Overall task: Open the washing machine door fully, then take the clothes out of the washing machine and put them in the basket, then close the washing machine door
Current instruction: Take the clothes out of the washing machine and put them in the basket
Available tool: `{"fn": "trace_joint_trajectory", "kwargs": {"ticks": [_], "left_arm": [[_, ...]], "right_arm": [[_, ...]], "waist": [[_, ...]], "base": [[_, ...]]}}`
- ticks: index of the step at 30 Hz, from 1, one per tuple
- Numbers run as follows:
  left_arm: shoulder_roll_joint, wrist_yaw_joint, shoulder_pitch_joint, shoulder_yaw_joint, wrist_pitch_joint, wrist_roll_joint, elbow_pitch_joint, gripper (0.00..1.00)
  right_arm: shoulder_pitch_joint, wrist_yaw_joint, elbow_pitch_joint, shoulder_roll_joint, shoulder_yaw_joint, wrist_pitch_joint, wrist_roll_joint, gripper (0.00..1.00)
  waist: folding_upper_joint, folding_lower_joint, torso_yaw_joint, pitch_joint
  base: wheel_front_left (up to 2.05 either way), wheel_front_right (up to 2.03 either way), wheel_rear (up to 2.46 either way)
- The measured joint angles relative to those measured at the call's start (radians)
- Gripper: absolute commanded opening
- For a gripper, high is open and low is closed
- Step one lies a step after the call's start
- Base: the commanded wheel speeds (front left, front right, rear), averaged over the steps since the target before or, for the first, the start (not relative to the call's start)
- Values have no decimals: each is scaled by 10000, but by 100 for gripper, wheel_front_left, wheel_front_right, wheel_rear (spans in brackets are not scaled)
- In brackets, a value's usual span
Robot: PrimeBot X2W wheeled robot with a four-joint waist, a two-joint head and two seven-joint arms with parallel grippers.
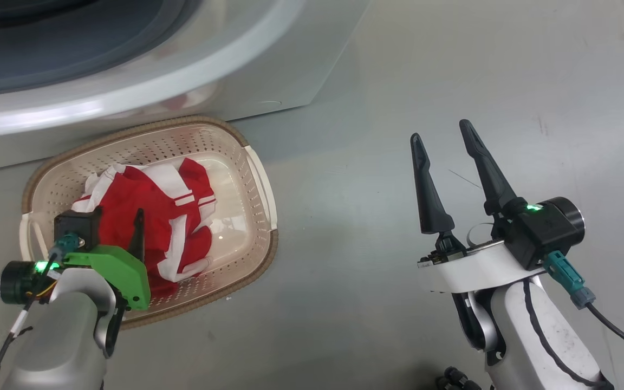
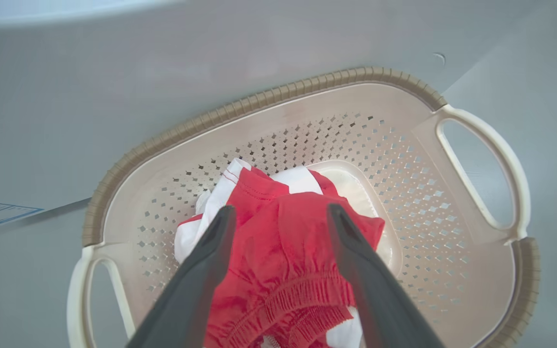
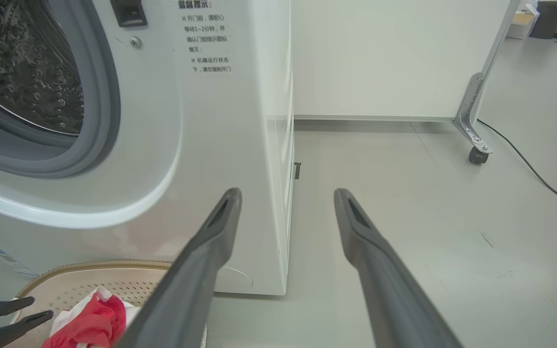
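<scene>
The left tool point(image 2: 281, 209) hangs over the basket point(image 2: 259, 104), its fingers point(image 2: 201, 270) spread wide and gripping nothing. The clothes point(image 2: 283, 251) lie heaped in the basket straight below it. The washing machine point(image 3: 211, 121) stands just behind the basket, mouth open. The right tool point(image 3: 287, 193), wide and empty, hovers over bare floor to the right, well apart from the basket. The left arm looks nearer the machine's mouth.

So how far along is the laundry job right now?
Done: the clothes lie in the basket. In hand: the open left gripper straddles them from above; the right gripper hangs open over the floor. Left: closing the washing machine, whose drum mouth stands uncovered.
</scene>
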Motion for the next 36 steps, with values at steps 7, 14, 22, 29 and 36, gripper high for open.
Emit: {"fn": "trace_joint_trajectory", "kwargs": {"ticks": [7, 14, 22, 29, 36], "left_arm": [[-150, -165, -12, 140, -769, 21, -75, 100], [-230, -163, 23, 637, -863, -119, -531, 100], [-523, -161, 106, 1294, -859, -44, -2750, 100], [-520, -161, 1133, 1772, -859, 228, -4431, 100], [-466, -67, 2118, 1833, -859, 602, -5311, 100]], "right_arm": [[-1, -75, 244, -2, -372, 0, -117, 100], [7, -75, 476, -12, -608, 0, -217, 100], [196, -75, 744, -194, -947, 0, -280, 100], [642, -73, 938, -257, -1028, 0, -282, 100], [1013, -58, 1007, -347, -1099, 0, -282, 100]], "waist": [[0, 0, 392, -362], [0, 0, 820, -818], [0, 0, 1420, -1643], [0, 0, 1920, -2610], [0, 0, 2205, -3462]], "base": [[0, 0, 0], [0, 0, 0], [0, 0, 0], [0, 0, 0], [0, 0, 0]]}}
